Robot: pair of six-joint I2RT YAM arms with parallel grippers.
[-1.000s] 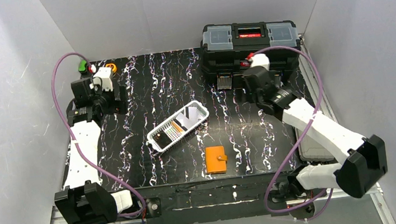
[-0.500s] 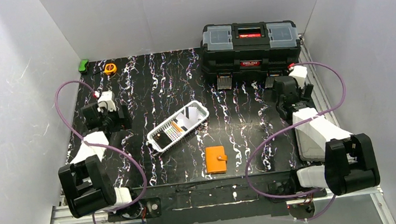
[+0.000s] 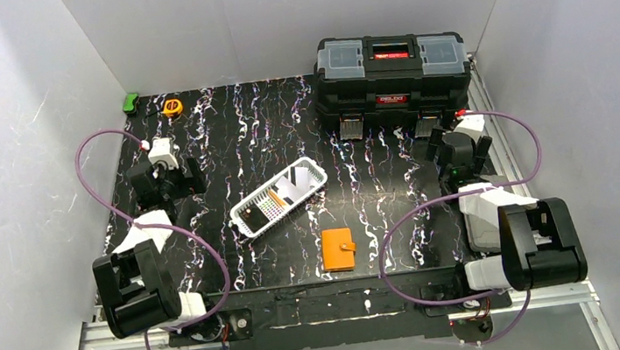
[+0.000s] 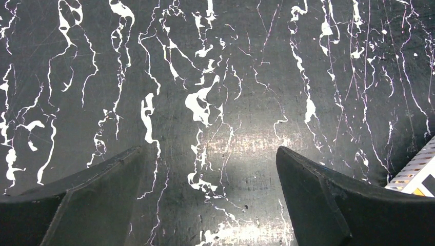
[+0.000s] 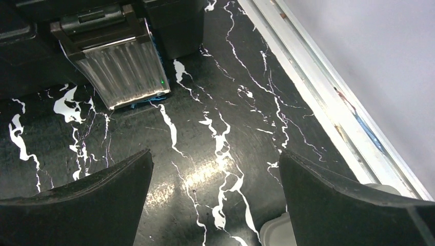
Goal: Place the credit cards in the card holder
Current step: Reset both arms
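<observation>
The orange card holder (image 3: pixel 339 249) lies shut on the black marbled table near its front edge. The credit cards (image 3: pixel 270 203) lie inside a white slotted basket (image 3: pixel 309 178) at the table's middle; an orange edge and a pale one show among them. My left gripper (image 3: pixel 165 187) hangs open over bare table left of the basket, and a corner of the basket (image 4: pixel 418 175) shows at the right of the left wrist view. In that view the left gripper (image 4: pixel 209 149) holds nothing. My right gripper (image 3: pixel 461 158) (image 5: pixel 215 152) stands open and empty at the far right, by the toolbox's front.
A black toolbox (image 3: pixel 391 78) stands at the back right, its latch (image 5: pixel 115 61) just ahead of the right fingers. A pale grey tray (image 3: pixel 476 228) lies under the right arm. A green object (image 3: pixel 131 101) and an orange tape measure (image 3: pixel 173 107) sit at the back left.
Both arms have folded back toward the near edge. The left gripper came nearer from the back left; the right gripper moved right and nearer from the toolbox's front. Both stayed open.
</observation>
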